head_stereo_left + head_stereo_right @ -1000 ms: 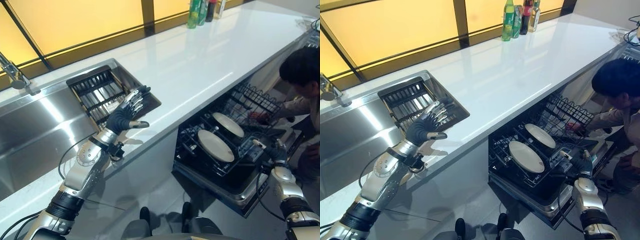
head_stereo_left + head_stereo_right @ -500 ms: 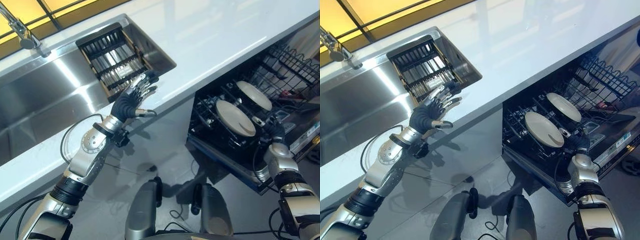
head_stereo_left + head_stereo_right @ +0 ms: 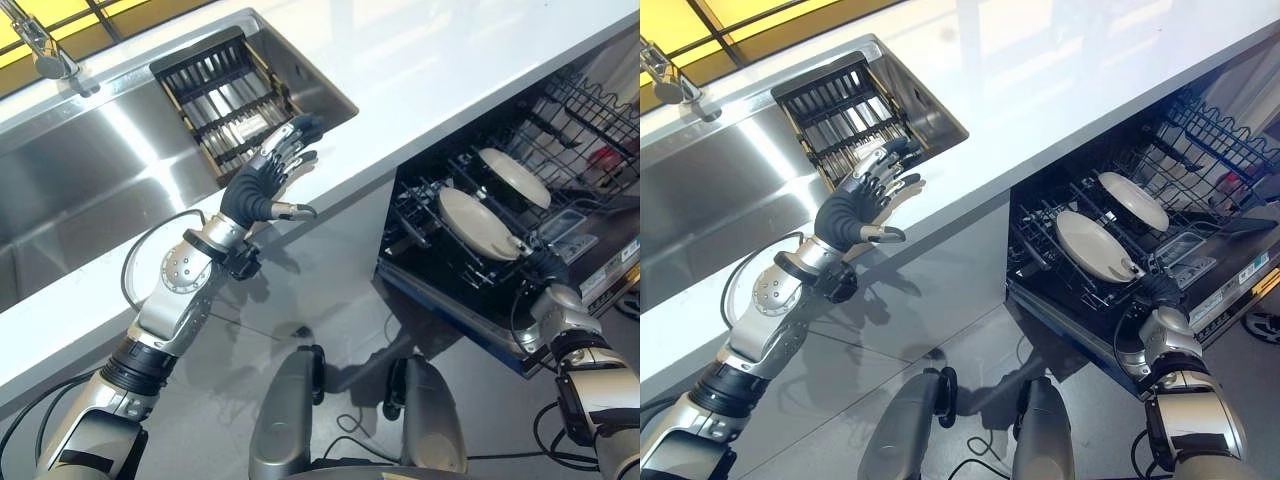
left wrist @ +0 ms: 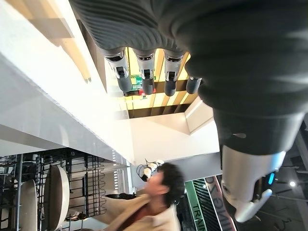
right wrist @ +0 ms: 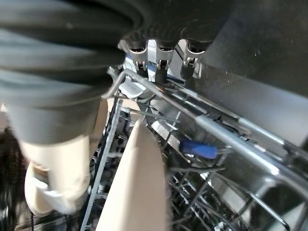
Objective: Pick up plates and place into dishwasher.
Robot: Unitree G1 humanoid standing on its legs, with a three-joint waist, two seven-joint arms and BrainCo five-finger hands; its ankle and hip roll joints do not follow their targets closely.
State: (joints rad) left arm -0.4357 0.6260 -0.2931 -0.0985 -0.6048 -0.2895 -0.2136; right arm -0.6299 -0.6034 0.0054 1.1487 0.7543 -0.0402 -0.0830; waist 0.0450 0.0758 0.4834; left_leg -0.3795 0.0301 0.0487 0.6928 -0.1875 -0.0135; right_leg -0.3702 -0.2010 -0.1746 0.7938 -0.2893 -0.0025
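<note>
Two cream plates stand on edge in the dishwasher's black lower rack (image 3: 412,222), a nearer plate (image 3: 475,222) and a farther plate (image 3: 513,177). My right hand (image 3: 541,266) is at the rack's front corner, right by the nearer plate's rim. In the right wrist view its fingers (image 5: 159,52) reach straight over a rack wire and the thumb (image 5: 54,188) stays off the plate's edge (image 5: 139,185), so it is open. My left hand (image 3: 263,187) hovers open and empty over the counter's front edge, beside the sink's dish rack (image 3: 225,95).
The white counter (image 3: 450,60) runs above the pulled-out dishwasher, with the steel sink (image 3: 90,190) and faucet (image 3: 40,50) at the left. The lowered dishwasher door (image 3: 605,275) juts out beside my right arm. A person (image 4: 161,192) crouches beyond the dishwasher.
The camera has tipped down and shifted, so the person has left the eye views. My right hand has moved down to the nearer plate's rim. The left hand remains raised and open.
</note>
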